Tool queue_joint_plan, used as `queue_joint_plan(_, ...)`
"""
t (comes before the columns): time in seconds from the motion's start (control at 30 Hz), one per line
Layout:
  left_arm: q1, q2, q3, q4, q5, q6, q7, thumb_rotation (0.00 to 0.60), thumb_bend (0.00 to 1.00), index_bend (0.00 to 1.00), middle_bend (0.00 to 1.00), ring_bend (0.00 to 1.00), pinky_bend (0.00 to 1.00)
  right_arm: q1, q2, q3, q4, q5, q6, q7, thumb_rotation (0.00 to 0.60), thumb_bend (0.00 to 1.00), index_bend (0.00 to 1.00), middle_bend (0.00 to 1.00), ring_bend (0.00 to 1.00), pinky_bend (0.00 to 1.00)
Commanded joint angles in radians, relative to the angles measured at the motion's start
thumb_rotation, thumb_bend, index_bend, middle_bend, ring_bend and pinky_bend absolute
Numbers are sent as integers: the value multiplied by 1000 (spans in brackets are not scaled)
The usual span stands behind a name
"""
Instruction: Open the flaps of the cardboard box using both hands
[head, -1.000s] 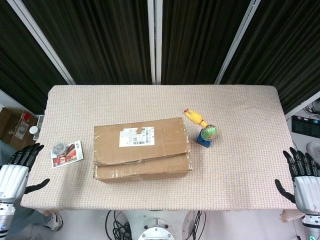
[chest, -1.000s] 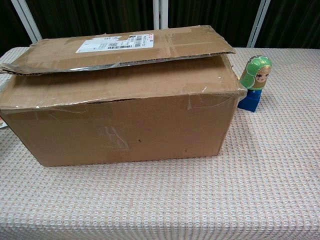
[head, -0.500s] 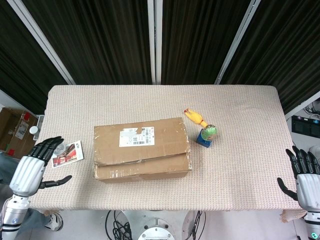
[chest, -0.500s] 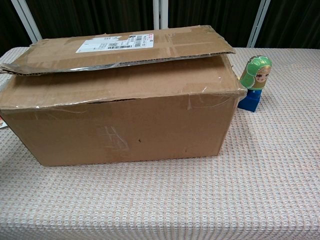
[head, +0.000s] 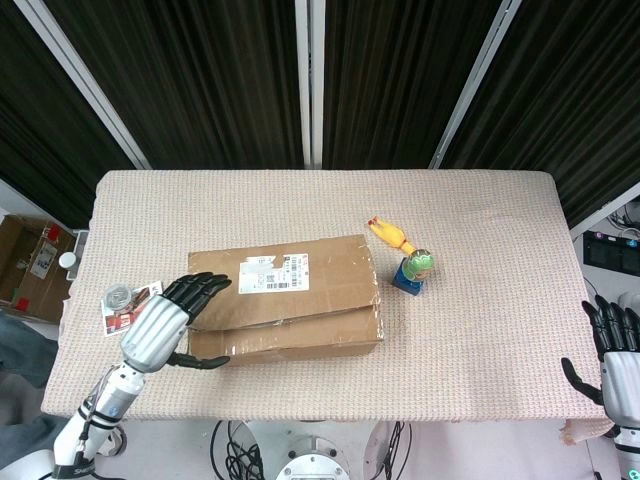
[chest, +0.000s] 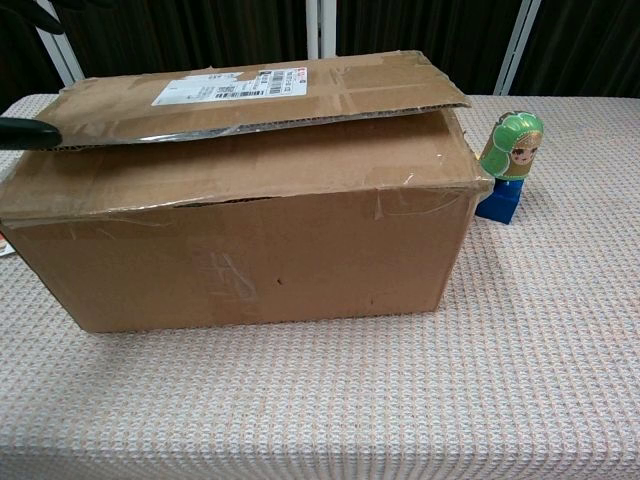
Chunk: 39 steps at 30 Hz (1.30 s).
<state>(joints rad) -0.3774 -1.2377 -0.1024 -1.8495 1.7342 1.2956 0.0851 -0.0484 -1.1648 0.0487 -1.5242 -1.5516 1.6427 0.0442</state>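
The cardboard box (head: 283, 297) lies mid-table with its flaps folded down; the top flap (chest: 250, 95), bearing a white label, sits slightly lifted along its front edge. My left hand (head: 165, 322) is at the box's left end, fingers spread and holding nothing, its fingertips (head: 212, 283) over the top-left corner. In the chest view its thumb (chest: 25, 131) shows at the left edge beside the flap, with some fingertips above. My right hand (head: 620, 358) hangs open past the table's right edge, far from the box.
A green-headed doll on a blue block (head: 414, 270) and a yellow rubber chicken (head: 389, 235) stand just right of the box. A card and a small round tin (head: 118, 297) lie left of it. A brown carton (head: 25, 255) sits on the floor.
My left hand has swung in from beyond the table's left edge to the box's left end. My right hand has drifted slightly down and right.
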Motion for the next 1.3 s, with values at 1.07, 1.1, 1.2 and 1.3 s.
queue_joint_plan(1.07, -63, -251, -95, 215, -34, 154, 266, 600, 59, 99, 146, 121, 189, 1, -5, 17, 6, 25, -21, 17, 600, 244, 0, 0, 0, 0)
queue_joint_plan(1.1, -63, -247, -103, 211, -34, 164, 268, 600, 60, 99, 145, 121, 189, 1, -5, 17, 5, 25, -20, 18, 600, 244, 0, 0, 0, 0)
queue_joint_plan(1.2, -71, -242, -142, 202, -18, 213, 276, 600, 60, 96, 148, 121, 189, 1, -3, 19, 2, 26, -19, 17, 600, 245, 0, 0, 0, 0)
queue_joint_plan(1.3, -98, -250, -190, 217, -5, 237, 301, 600, 59, 89, 153, 121, 189, 2, -2, 17, -5, 25, -24, 10, 600, 247, 0, 0, 0, 0)
